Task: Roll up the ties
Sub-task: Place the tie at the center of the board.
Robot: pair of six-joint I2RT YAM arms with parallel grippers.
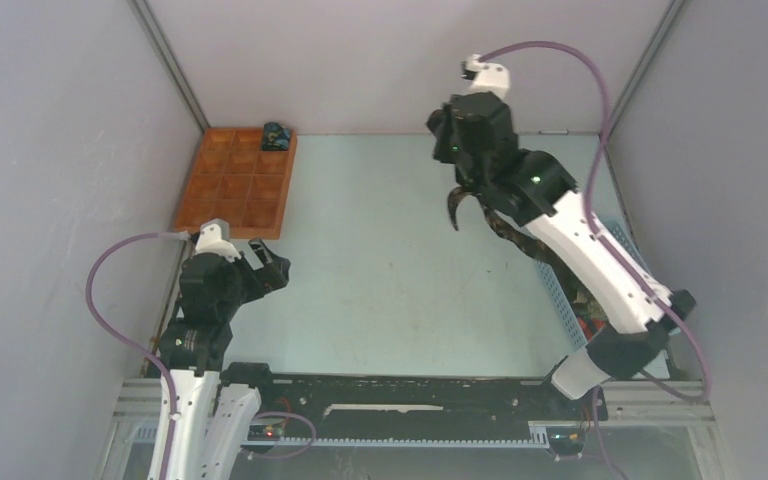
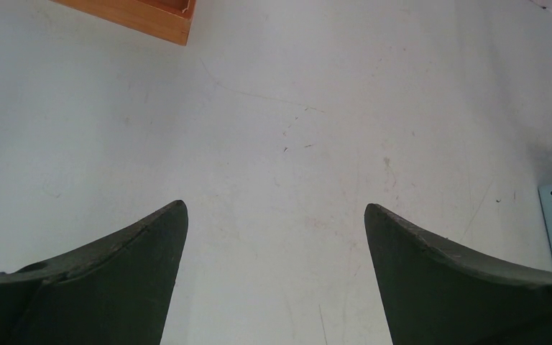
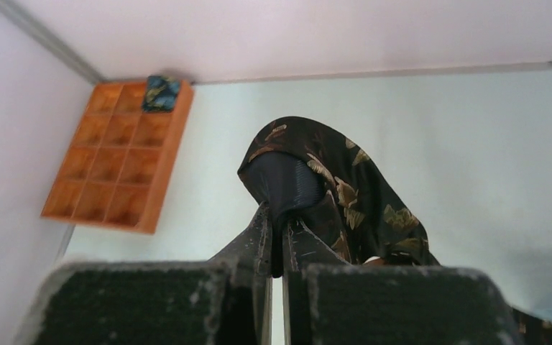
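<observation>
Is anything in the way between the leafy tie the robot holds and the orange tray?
Nothing visible is. The right gripper is shut on the tie, and only bare table lies between it and the tray. The left gripper sits beside the tray.

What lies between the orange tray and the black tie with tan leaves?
Nothing. In the top view only bare table separates the orange tray from the tie; the right wrist view shows the same.
</observation>
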